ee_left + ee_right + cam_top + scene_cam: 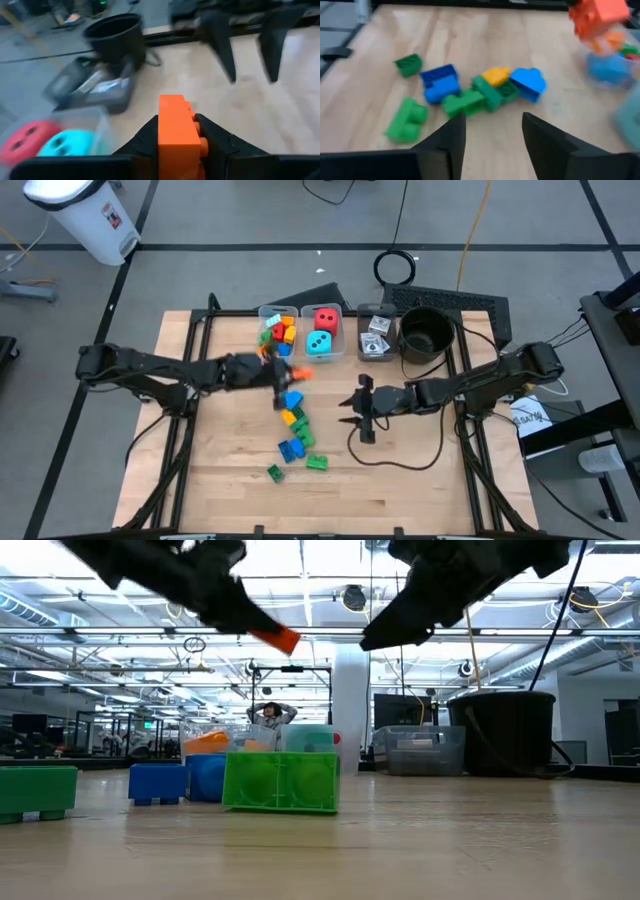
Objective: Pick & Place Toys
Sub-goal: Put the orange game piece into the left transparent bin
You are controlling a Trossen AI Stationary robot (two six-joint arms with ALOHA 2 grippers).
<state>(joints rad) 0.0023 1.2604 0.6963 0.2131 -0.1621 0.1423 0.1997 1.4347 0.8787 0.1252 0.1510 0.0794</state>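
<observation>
Wooden table [420,450] in an open workshop; left gripper [290,373] clamps an orange brick [176,132]; right gripper [358,412] hangs open; no legible writing.

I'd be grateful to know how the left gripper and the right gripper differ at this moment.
The left gripper is shut on an orange brick; the right gripper is open and holds nothing. The left gripper hangs near the bin of bricks at the table's back, while the right gripper hangs over bare wood beside the loose bricks. Both are raised off the table.
</observation>
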